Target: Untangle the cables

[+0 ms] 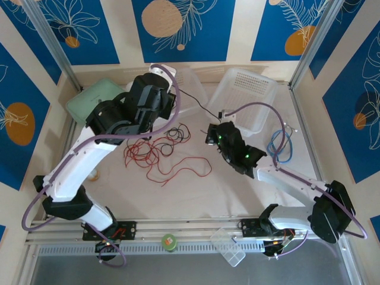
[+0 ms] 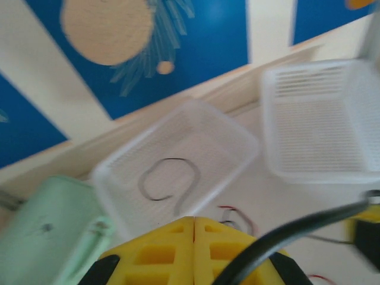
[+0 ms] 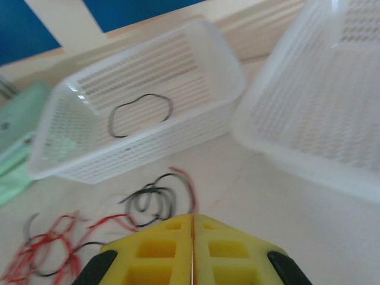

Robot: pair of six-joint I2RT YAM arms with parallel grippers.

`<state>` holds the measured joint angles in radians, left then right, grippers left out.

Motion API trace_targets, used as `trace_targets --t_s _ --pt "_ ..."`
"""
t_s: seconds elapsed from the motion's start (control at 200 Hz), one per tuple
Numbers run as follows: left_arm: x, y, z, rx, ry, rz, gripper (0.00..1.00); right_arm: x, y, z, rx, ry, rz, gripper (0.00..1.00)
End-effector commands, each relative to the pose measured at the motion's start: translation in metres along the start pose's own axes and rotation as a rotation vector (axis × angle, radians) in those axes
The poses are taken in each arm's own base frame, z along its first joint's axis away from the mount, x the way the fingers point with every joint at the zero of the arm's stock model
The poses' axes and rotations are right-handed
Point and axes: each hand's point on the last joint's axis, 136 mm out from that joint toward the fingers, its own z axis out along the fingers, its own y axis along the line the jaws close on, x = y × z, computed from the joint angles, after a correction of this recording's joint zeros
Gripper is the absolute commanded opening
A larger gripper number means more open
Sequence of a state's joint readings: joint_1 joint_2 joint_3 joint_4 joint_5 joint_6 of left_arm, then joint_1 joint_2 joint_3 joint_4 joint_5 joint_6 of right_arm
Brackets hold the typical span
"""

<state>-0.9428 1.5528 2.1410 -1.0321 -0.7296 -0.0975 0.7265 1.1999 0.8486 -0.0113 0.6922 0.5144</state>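
Yellow L end effector shut, arm hunched over cables; R end effector shut, arm raised; grip contents unclear.

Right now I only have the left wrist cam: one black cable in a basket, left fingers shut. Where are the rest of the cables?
Observer: The red cables lie in a loose tangle on the table, between the two arms.
Operator: And the other black ones?
Observer: Black cables sit coiled at the far side of that tangle, also on the table.
Operator: Right gripper?
Observer: Right gripper is shut, pads together. I can't tell whether it holds anything.
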Motion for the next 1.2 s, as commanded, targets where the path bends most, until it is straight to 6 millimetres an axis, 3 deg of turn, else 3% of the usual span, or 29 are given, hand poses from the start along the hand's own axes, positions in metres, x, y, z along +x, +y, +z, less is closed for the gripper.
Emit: trace_targets --t_s 0.0,0.12,0.27,0.4,0.575,0.825,0.97,1.196 --pt "-0.009 0.042 0.005 -0.275 -0.016 0.129 0.0 0.01 -0.022 -0.011 0.077 0.102 -0.327 0.0" --pt "-0.016 0.05 0.018 -0.36 -0.032 0.169 0.0 0.01 -0.018 -0.021 0.055 0.103 -0.492 0.01" --pt "-0.033 0.057 0.02 -0.396 -0.078 0.157 0.0 0.015 -0.014 -0.032 -0.009 0.097 -0.509 0.1" --pt "-0.049 0.061 0.017 -0.427 -0.121 0.199 0.0 0.022 -0.012 -0.037 -0.045 0.101 -0.533 0.04" --pt "-0.059 0.055 0.028 -0.494 -0.175 0.374 0.0 0.014 -0.021 -0.036 0.086 0.117 -0.685 0.0" --pt "-0.046 0.042 0.057 -0.54 -0.158 0.616 0.0 -0.021 -0.036 -0.026 0.334 0.092 -0.915 0.0" --pt "-0.032 0.03 0.076 -0.53 -0.142 0.733 0.0 -0.036 -0.034 -0.021 0.367 0.065 -0.964 0.0" --pt "-0.021 0.049 0.097 -0.545 -0.085 0.76 0.0 -0.052 -0.041 -0.017 0.354 0.048 -0.904 0.0"
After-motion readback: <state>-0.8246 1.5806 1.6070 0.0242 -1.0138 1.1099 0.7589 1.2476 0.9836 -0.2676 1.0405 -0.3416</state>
